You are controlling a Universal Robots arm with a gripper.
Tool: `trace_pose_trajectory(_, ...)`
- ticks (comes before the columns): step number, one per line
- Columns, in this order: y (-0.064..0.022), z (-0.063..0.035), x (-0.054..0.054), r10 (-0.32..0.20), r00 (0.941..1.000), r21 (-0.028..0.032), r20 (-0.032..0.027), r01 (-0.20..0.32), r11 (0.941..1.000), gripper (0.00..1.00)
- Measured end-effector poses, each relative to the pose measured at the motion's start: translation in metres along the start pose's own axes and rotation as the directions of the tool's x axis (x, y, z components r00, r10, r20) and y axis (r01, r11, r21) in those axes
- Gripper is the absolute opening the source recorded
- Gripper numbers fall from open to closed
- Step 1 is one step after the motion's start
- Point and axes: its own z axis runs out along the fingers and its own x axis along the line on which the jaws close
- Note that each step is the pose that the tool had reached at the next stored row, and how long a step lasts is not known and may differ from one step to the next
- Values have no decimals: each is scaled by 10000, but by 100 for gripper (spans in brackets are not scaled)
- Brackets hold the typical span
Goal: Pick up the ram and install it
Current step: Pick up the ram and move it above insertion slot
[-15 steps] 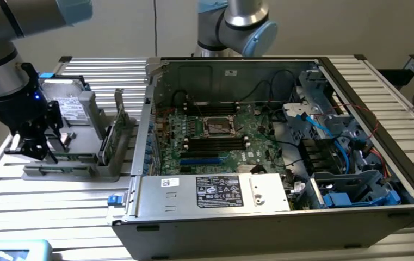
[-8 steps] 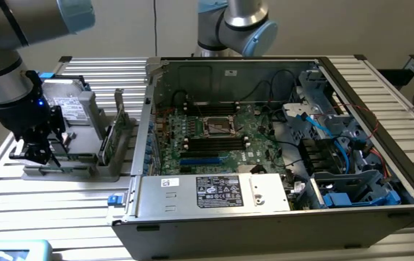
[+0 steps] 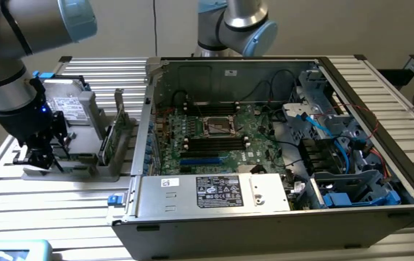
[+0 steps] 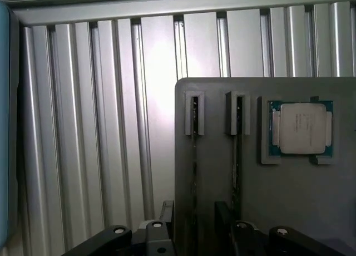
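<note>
Gripper [image 3: 43, 157] hangs over the near end of the grey holder plate [image 3: 76, 171], which sits on the slatted aluminium table [image 3: 47, 201]. Jaws stand wide apart, nothing gripped.

Wrist view, looking straight down past the tool:
- The gripper [image 4: 194, 231] has its two dark fingers [image 4: 223, 217] either side of one narrow slot in the holder plate [image 4: 278, 200].
- The ram [image 4: 194, 156] stands on edge in that slot, seen as a thin dark line. It runs from between the fingers out beyond their tips to a small raised bracket. There is a gap on each side and no contact.
- A second stick [image 4: 238, 150] stands on edge in the parallel slot, just outside one finger.
- A processor chip [image 4: 302, 128] with a silver lid and green border lies flat in a recess, further out on the same side as the second stick.
- Bare table [image 4: 83, 128] lies on the other side of the tool.

Exterior view adds what the wrist camera misses:
- The open computer case [image 3: 265, 234] stands beside the holder, towards the exterior view's right of the gripper.
- The motherboard [image 3: 221, 130] lies flat inside the case, well apart from the tool.
- A hard drive [image 3: 69, 106] stands at the holder's far end, behind the gripper.
- An upright card [image 3: 113, 130] stands between the gripper and the case.
- From this side the ram cannot be picked out, because the tool body blocks it.
</note>
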Motion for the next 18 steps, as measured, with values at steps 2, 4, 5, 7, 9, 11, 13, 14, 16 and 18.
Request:
trace_pose_trajectory(2, -1, 22, 10, 0, 10000, 3, 2, 0, 10000, 42)
trace_pose_trajectory(4, 0, 57, 10, 1, 10000, 1, 0, -1, 10000, 42)
trace_pose_trajectory(5, 1, 72, 10, 1, 10000, 0, 0, -1, 10000, 42)
trace_pose_trajectory(7, 1, 93, 10, 0, 10000, 1, 1, 0, 10000, 42)
trace_pose_trajectory(9, 1, 102, 10, 0, 10000, 0, 0, 0, 10000, 42)
trace_pose_trajectory(11, 1, 110, 10, 0, 10000, 1, 1, 0, 10000, 42)
trace_pose_trajectory(13, 1, 121, 9, 0, 10000, 2, 2, 0, 10000, 42)
trace_pose_trajectory(14, 1, 129, 8, 1, 10000, 3, 3, -1, 10000, 42)
trace_pose_trajectory(16, 3, 146, 6, 0, 10000, 0, 4, 0, 10000, 42)
trace_pose_trajectory(18, 5, 157, 5, 0, 10000, -2, 18, 0, 10000, 42)
